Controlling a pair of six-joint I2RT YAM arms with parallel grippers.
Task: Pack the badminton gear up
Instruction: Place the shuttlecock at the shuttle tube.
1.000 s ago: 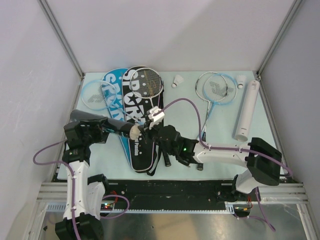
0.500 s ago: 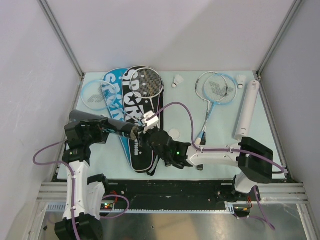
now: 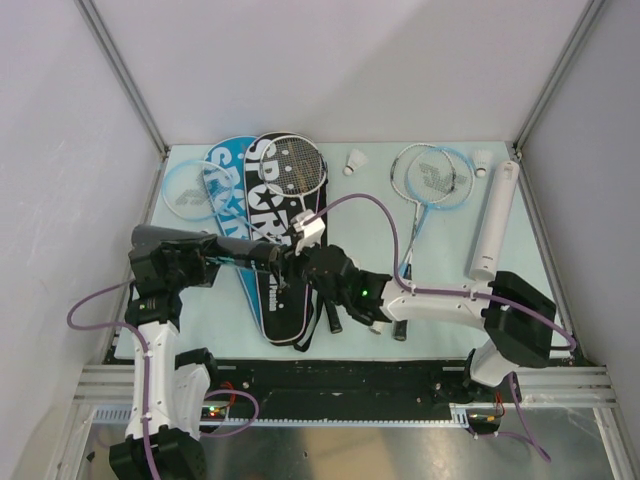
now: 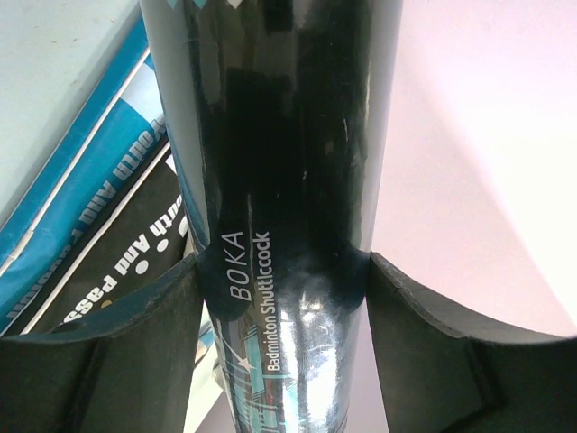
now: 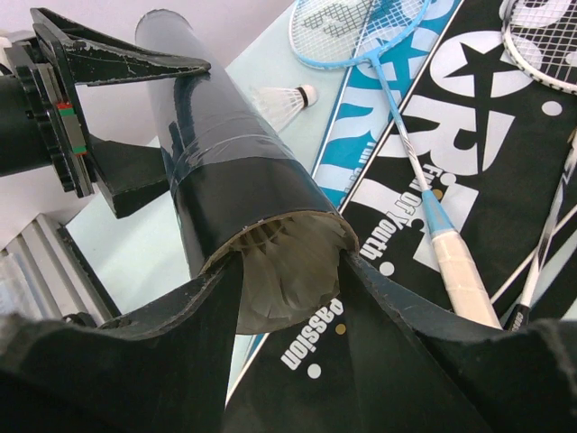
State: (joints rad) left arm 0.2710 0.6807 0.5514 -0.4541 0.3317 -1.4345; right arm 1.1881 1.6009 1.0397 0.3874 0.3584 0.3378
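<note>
While sitting in the open mouth of the black tube (image 5: pixel 225 171), shuttlecock (image 5: pixel 279 302) wholly in, feather skirt within the rim, cork end hidden inside. Right claw open at the tube's mouth, jaws apart and not pinching the feathers; brushing the rim or just off it, hard to call. Key bit for the next push: tube held roughly level, up off the black cover (image 3: pixel 285 305), long axis running left to right across the table, open end aimed straight at the right claw, so shuttlecock and tube pretty much in line. Farther back along the barrel, left claw (image 4: pixel 284 263) clamped on the tube, fingers snug on both sides by the BOKA print. Looks like a straight shove along that axis from the right side, with the left just bracing. Probable risk: any tilt between the two and crumpled feathers against the rim. Farther out, blue cover (image 3: pixel 222 185) and a white-handled racket (image 5: pixel 455 262) lying flat underneath, well clear of the push.
</note>
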